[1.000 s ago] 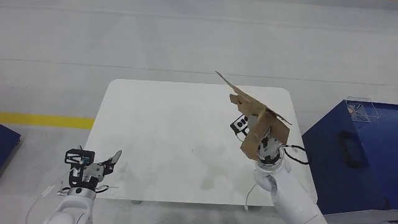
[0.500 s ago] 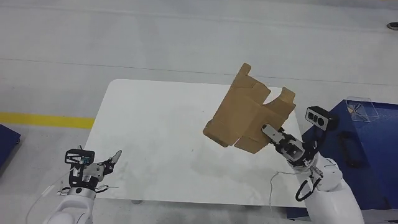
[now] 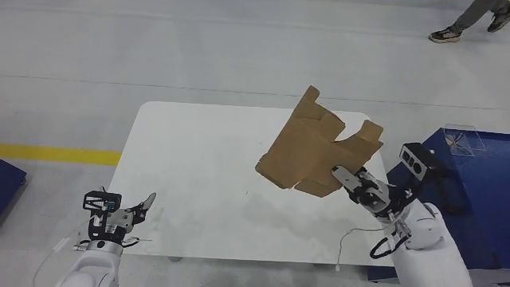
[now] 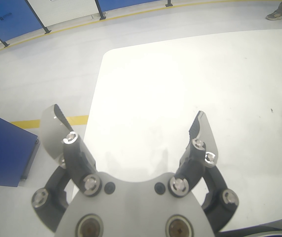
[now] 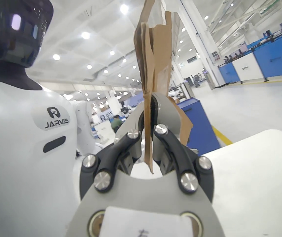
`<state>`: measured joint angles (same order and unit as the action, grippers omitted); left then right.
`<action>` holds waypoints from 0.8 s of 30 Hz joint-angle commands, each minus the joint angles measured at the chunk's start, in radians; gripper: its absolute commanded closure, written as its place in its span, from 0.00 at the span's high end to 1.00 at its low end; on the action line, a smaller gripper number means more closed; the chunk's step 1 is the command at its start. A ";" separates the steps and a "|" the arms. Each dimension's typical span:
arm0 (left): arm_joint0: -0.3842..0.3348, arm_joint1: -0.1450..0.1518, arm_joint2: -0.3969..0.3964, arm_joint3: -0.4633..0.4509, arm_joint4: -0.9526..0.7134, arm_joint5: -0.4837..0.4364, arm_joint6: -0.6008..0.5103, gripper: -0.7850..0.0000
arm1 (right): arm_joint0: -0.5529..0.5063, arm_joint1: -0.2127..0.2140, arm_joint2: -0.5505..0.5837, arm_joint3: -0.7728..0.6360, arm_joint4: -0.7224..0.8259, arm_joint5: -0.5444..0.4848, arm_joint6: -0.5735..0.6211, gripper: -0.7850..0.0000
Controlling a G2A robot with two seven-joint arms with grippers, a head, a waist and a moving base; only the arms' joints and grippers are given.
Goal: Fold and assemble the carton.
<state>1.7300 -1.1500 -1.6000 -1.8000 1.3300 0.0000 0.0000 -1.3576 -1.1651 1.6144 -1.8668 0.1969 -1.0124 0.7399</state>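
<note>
Gripping the flattened brown carton [image 3: 312, 147] by one edge, the right gripper [image 5: 147, 107] is clenched on the cardboard, a finger pressed against each face of the sheet. The carton is held up in the air over the right part of the white table [image 3: 199, 159], tilted, with its notched flaps spread out flat (a single layer lies where the claw bites). The left gripper [image 4: 128, 124] hovers at the table's near left corner, released, its two fingers spread wide apart above the bare tabletop.
</note>
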 commanded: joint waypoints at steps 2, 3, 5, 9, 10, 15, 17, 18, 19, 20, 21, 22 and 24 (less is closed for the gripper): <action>0.000 0.000 0.000 0.000 0.000 0.000 0.000 1.00 | -0.004 -0.015 0.178 -0.164 -0.553 0.000 -0.175 0.00; 0.000 0.000 0.000 0.000 0.000 0.000 0.000 1.00 | -0.017 -0.023 0.212 -0.218 -0.684 0.000 -0.263 0.00; 0.000 0.000 0.000 0.000 0.000 0.000 0.000 1.00 | -0.041 -0.037 0.274 -0.300 -0.954 0.000 -0.441 0.00; 0.000 0.000 0.000 0.000 0.000 0.000 0.000 1.00 | -0.078 -0.061 0.347 -0.469 -1.516 0.082 -0.817 0.00; 0.000 0.000 0.000 0.000 0.000 0.000 0.000 1.00 | -0.087 -0.062 0.348 -0.483 -1.664 0.134 -0.936 0.00; 0.000 0.000 0.000 0.000 0.000 0.000 0.000 1.00 | -0.216 -0.047 0.276 -0.483 -2.385 0.580 -1.513 0.00; 0.000 0.000 0.000 0.000 0.000 0.000 0.000 1.00 | -0.281 -0.042 0.244 -0.483 -2.575 0.746 -1.621 0.00; 0.000 0.000 0.000 0.000 0.000 0.000 0.000 1.00 | -0.306 -0.041 0.228 -0.483 -2.646 0.814 -1.644 0.00; 0.000 0.000 0.000 0.000 0.000 0.000 0.000 1.00 | -0.328 -0.040 0.213 -0.483 -2.707 0.878 -1.657 0.00; 0.000 0.000 0.000 0.000 0.000 0.000 0.000 1.00 | -0.348 -0.040 0.198 -0.483 -2.757 0.940 -1.659 0.00; 0.000 0.000 0.000 0.000 0.000 0.000 0.000 1.00 | -0.363 -0.040 0.183 -0.483 -2.829 1.008 -1.661 0.00; 0.000 0.000 0.000 0.000 0.000 0.000 0.000 1.00 | -0.382 -0.040 0.165 -0.483 -2.892 1.067 -1.651 0.00; 0.000 0.000 0.000 0.000 0.000 0.000 0.000 1.00 | -0.412 -0.040 0.121 -0.483 -3.002 1.154 -1.623 0.00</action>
<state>1.7300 -1.1500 -1.6000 -1.8000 1.3300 0.0000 0.0000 -1.7543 -1.2050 1.7601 -2.3500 -2.7138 0.0719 -0.9012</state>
